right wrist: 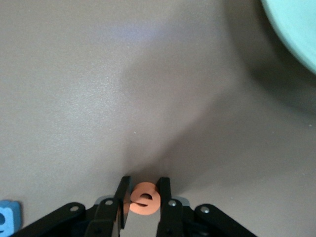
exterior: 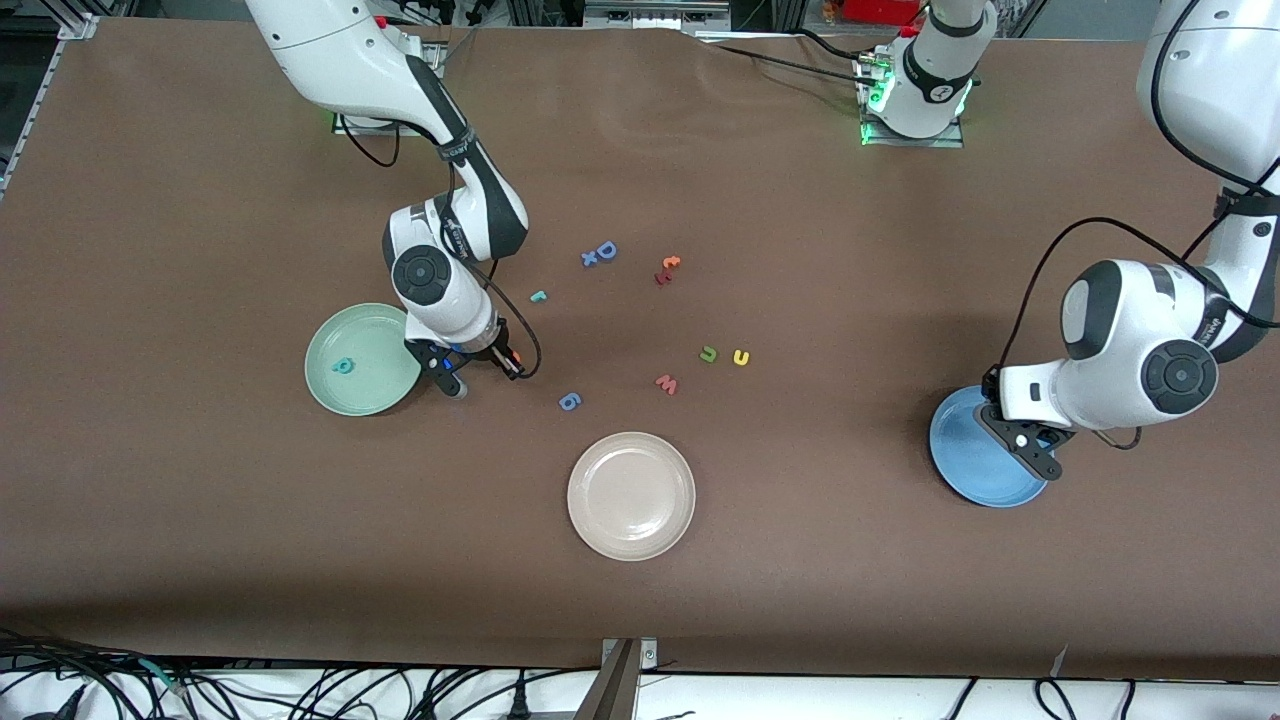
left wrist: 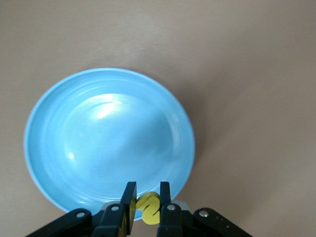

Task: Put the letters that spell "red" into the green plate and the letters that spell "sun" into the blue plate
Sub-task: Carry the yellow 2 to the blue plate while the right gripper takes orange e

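My right gripper (exterior: 510, 365) is down at the table beside the green plate (exterior: 362, 358), shut on the orange e (right wrist: 144, 198). The teal d (exterior: 344, 366) lies in that plate. The teal r (exterior: 539, 296) lies on the table farther from the front camera. Over the rim of the blue plate (exterior: 965, 460) my left gripper (exterior: 1040, 465) is shut on the yellow s (left wrist: 148, 206). The green arch letter (exterior: 708, 353) and the yellow arch letter (exterior: 741, 357) lie side by side mid-table.
A cream plate (exterior: 631, 495) sits nearest the front camera. Loose letters lie around the middle: pink w (exterior: 667, 384), blue g (exterior: 569, 401), blue D (exterior: 605, 250), orange t (exterior: 670, 264).
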Controlling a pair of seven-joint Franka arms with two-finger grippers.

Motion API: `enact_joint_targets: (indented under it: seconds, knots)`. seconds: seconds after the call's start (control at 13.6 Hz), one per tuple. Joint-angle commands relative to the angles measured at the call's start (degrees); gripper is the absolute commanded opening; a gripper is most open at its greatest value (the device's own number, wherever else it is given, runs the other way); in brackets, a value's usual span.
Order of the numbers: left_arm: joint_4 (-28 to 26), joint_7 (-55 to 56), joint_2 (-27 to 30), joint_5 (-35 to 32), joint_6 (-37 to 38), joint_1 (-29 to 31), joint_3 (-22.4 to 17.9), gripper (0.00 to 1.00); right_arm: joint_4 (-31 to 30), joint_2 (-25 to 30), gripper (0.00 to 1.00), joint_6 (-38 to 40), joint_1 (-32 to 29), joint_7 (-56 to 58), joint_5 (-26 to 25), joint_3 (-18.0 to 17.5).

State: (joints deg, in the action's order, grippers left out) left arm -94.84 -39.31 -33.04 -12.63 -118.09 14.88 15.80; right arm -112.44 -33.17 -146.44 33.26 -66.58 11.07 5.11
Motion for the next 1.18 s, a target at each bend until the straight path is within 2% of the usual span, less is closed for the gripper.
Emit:
enact_joint_targets:
  seconds: [0.0,0.07,0.22,0.29,0.37,0.51,0.66,0.81,0.96,1.1]
  knots:
    - [5.62,-3.13,-4.65,-3.10,-0.12,0.94,0.37,0.00,-0.59,0.64,0.13,-0.60,0.23,1.36,0.45,0.34]
    - [7.55,-3.58,-6.14,-3.02,-0.12,1.12,0.37,0.00,-0.50,2.39,0.13,1.31,-0.03,1.89,0.45,0.69]
    - [8.53,-3.41,-7.47,-2.84,-0.12,1.30,0.37,0.02,0.38,7.56,0.13,11.21,-0.21,7.13,0.44,4.72]
    - [8.71,-3.23,-7.65,-2.84,-0.12,1.30,0.37,0.23,0.64,10.20,0.13,16.74,-0.47,10.91,0.62,6.56]
    - [8.97,-2.71,-7.74,-2.40,-0.21,1.47,0.46,0.99,0.73,12.58,0.13,21.24,-0.47,14.16,0.62,8.93]
    - [8.97,-2.26,-7.56,1.62,-0.21,2.17,0.55,1.00,0.65,15.14,0.13,27.67,-0.39,20.84,0.71,12.80]
    - [9.06,-0.96,-7.39,1.91,-0.12,1.83,0.55,1.00,-0.58,15.06,0.13,28.58,-0.39,27.26,0.71,15.89]
    - [8.80,4.99,-7.21,1.99,0.14,1.21,0.90,1.00,-3.73,13.58,0.13,23.52,-0.47,33.50,0.80,18.79]
    - [7.84,13.43,-6.43,1.91,0.93,0.16,1.60,1.00,-6.99,11.65,0.13,15.60,-1.87,36.69,0.80,18.97]
    - [6.69,17.76,-6.07,1.99,1.02,0.15,3.44,1.00,-7.44,9.53,0.14,12.50,-1.88,36.61,0.88,18.80]
